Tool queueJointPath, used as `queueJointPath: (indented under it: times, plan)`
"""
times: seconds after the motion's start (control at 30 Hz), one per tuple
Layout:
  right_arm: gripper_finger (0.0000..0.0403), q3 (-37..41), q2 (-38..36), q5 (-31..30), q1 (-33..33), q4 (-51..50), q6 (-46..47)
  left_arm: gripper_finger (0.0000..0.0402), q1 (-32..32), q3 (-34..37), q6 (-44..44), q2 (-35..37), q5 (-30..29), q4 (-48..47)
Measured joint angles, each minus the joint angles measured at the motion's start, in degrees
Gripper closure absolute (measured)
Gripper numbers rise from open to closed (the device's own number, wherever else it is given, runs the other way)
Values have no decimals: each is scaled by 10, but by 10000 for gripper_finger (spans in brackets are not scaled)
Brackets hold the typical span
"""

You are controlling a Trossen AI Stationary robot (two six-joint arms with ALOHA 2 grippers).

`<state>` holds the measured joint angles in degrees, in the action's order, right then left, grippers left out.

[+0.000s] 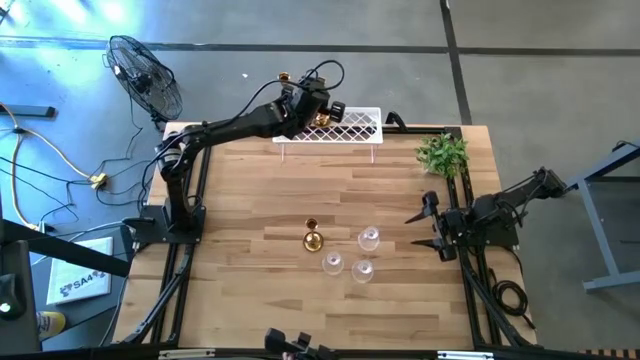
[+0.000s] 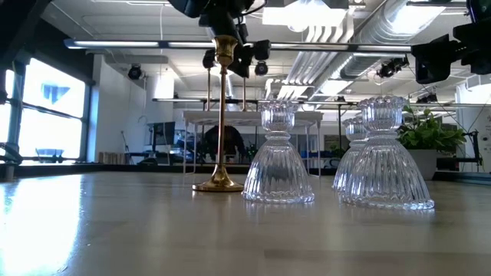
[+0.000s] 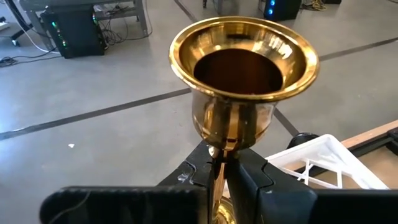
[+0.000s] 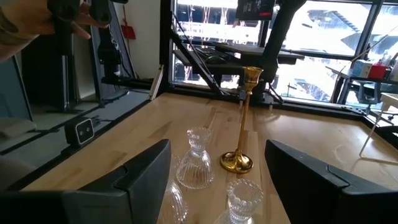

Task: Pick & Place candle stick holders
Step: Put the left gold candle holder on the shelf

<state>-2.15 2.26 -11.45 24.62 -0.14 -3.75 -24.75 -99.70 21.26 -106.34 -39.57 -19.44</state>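
Wooden planks make up my table (image 1: 250, 190), with a grey concrete floor around it and a fan (image 1: 145, 75) off its far left corner. My left gripper (image 3: 221, 163) is up over the far edge, by the white rack (image 1: 345, 126), and its two fingers (image 3: 193, 171) are pinched tight on the thin stem of a gold candle holder (image 3: 242, 74). That holder's cup sits just above the fingertips, mouth open toward the wrist camera. From overhead I see the cup (image 1: 284, 77) poking out past the gripper, beyond the table edge. Something gold also shows in the rack beside the fingers, but I cannot tell what.

My right gripper (image 4: 217, 171) waits at the right side of the table, fingers spread wide and holding nothing. Ahead of those fingers, well apart from them, a second gold holder (image 1: 312, 236) stands upright on its round base. Three glass holders (image 1: 368, 239) stand beside it: one (image 1: 332, 263) just next to the gold base, one (image 1: 362, 270) nearer my right fingers, and the third a little farther back. A green plant (image 1: 443, 153) sits at the far right corner, near the rack's end.
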Motion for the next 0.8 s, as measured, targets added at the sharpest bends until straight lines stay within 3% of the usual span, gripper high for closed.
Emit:
queueJointPath:
  times: [0.53, 0.8]
  plan:
    - [146, 0, 0, 7, 0, -1, 9, 369, 0, 0, -8, 0, 17, 0]
    - [146, 0, 0, 7, 0, -1, 9, 273, 0, 0, -15, 0, -14, 0]
